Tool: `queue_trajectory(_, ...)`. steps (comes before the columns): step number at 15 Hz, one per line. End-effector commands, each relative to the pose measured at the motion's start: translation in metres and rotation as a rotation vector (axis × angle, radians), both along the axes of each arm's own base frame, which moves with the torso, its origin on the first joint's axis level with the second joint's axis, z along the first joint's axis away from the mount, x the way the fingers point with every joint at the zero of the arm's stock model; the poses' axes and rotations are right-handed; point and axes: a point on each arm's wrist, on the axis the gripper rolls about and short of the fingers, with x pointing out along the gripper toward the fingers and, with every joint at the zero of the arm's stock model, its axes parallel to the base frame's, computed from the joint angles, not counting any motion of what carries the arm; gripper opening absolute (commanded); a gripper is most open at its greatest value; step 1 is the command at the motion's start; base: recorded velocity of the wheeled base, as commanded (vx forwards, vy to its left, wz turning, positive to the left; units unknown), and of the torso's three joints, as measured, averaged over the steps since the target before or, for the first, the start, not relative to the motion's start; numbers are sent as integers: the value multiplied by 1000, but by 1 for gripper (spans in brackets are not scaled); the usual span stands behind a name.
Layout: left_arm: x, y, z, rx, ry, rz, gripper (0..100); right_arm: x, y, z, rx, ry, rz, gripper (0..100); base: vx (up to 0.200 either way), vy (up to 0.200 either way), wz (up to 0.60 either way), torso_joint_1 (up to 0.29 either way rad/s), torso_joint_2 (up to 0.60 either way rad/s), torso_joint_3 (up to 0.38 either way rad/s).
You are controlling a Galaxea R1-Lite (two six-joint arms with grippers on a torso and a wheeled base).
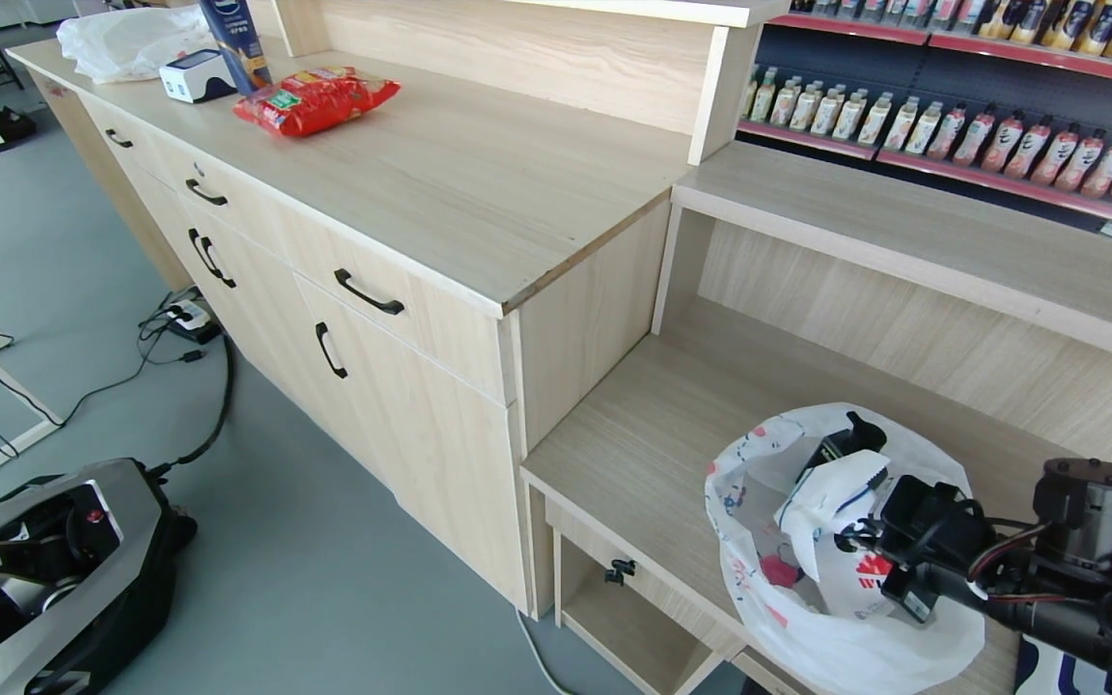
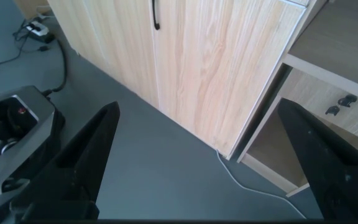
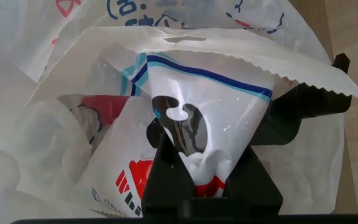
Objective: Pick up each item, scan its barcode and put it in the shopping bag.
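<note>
**Right gripper (image 1: 846,473) pinching a white packet (image 1: 836,502) at the shopping bag (image 1: 836,637)**

Head view: the packet sits at the bag's open mouth, seemingly partly inside it. The bag stands on the low shelf (image 1: 633,454). Up on the counter (image 1: 479,174) lie a red snack packet (image 1: 317,99), a white scanner (image 1: 194,75) and a blue box (image 1: 236,39), well apart from the bag.

Left wrist view: the left gripper (image 2: 197,109) is spread wide and holds nothing, over grey floor (image 2: 166,162) beside the cabinet (image 2: 210,62).

Right wrist view: black fingers (image 3: 197,180) are clamped on the packet, its serrated edge pointing away from them, with the bag behind.
</note>
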Motion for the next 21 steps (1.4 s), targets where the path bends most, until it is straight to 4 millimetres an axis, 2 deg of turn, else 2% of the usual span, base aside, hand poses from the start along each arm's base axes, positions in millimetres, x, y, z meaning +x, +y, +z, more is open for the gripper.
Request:
queue_trajectory(1,0,0,0,1,0,0,100,1,-2,-1,-1,5,-11,0,0,0,0,0,0,0)
queue_trajectory(7,0,0,0,-1,0,0,100,1,-8,-3,2,15,-30,0,0,0,0,0,0,0)
queue_trajectory(8,0,0,0,-1,0,0,100,1,-8,-3,7,17,-20,100,0,0,0,0,0,0)
queue_trajectory(13,0,0,0,-1,0,0,100,0,-8,0,11,5,-12,100,0,0,0,0,0,0)
queue_trajectory(16,0,0,0,-1,0,0,100,-5,1,28,36,-122,64,100,0,0,0,0,0,0)
queue_trajectory(18,0,0,0,-1,0,0,100,-29,4,52,56,-218,122,100,0,0,0,0,0,0)
queue_trajectory(20,0,0,0,-1,0,0,100,-45,4,68,93,-259,125,100,0,0,0,0,0,0)
queue_trajectory(21,0,0,0,-1,0,0,100,-60,10,82,145,-289,150,100,0,0,0,0,0,0)
